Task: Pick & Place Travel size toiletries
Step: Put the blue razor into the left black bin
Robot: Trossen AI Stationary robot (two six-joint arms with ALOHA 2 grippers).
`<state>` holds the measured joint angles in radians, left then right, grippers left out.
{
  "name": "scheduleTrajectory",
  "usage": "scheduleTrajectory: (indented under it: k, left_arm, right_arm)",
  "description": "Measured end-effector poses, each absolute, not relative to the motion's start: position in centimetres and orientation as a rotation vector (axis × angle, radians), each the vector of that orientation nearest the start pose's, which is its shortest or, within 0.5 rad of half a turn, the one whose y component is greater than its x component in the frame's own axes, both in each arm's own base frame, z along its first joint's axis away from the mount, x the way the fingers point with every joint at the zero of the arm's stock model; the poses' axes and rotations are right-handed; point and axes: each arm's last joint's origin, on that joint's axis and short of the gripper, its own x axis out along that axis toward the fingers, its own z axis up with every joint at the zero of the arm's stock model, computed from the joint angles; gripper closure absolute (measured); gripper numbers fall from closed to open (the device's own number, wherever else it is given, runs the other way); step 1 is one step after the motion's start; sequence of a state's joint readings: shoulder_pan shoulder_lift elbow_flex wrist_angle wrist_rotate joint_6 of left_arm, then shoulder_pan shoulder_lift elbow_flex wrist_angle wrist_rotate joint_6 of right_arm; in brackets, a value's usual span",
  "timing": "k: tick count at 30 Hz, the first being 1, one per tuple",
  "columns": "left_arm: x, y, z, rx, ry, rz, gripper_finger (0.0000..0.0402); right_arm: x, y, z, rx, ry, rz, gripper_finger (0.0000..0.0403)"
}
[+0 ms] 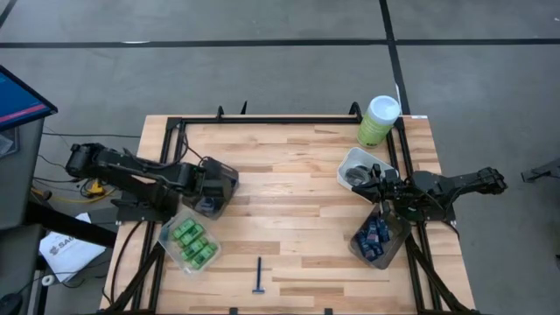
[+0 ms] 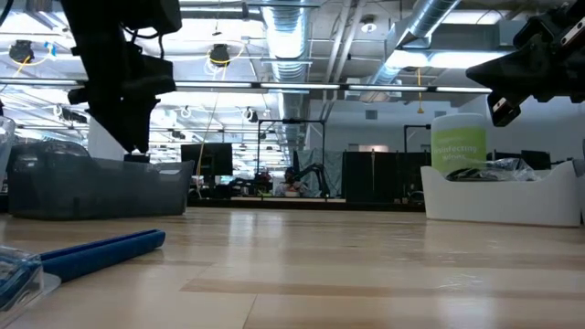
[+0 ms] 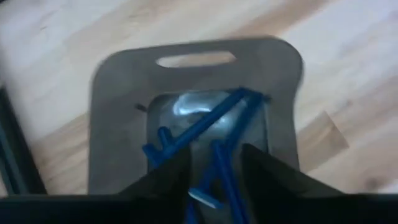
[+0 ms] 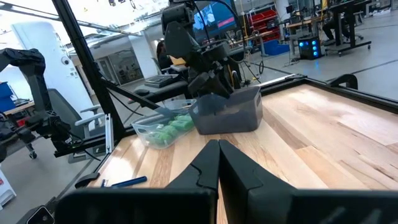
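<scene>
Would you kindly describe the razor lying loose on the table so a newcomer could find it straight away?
Start at the pale wooden table and go to its near edge, about midway between the two arms. There a single blue-handled razor lies flat on bare wood, just right of the clear plastic tub of bright green mini bottles. Unlike every other toiletry, it sits in no tub.

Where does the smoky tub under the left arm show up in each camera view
High view: smoky tub left of centre, under the left gripper.
Low view: far left.
Left wrist view: centre, blue razors inside.
Right wrist view: centre.
Shared landmark: clear tub of green bottles beside it.
</scene>
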<state>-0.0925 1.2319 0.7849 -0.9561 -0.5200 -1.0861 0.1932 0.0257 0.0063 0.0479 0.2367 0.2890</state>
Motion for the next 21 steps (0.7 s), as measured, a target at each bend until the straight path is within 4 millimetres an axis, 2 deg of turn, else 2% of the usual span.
scheduleTrajectory:
  k: [3,7,10,15,21]
  left_arm:
    - [19.8,-0.6,21.0,-0.494,1.018,0.924,0.0211]
    - [21.0,-1.4,22.5,-0.55,1.009,0.754,0.0149]
    - [22.6,-3.2,24.3,-0.488,0.938,0.505,0.0141]
    - [24.6,-7.0,26.7,-0.313,0.688,0.126,0.0156]
    - [26.1,-11.0,26.8,-0.006,0.528,-0.177,0.0147]
  right_arm:
    - [9.8,1.2,16.8,0.295,-0.034,-0.039,0.0403]
    - [9.8,1.2,16.8,0.295,-0.034,-0.039,0.0403]
    - [9.8,1.2,16.8,0.295,-0.034,-0.039,0.0403]
    - [9.8,1.2,16.8,0.295,-0.034,-0.038,0.0403]
    - [9.8,1.2,16.8,0.295,-0.034,-0.038,0.0403]
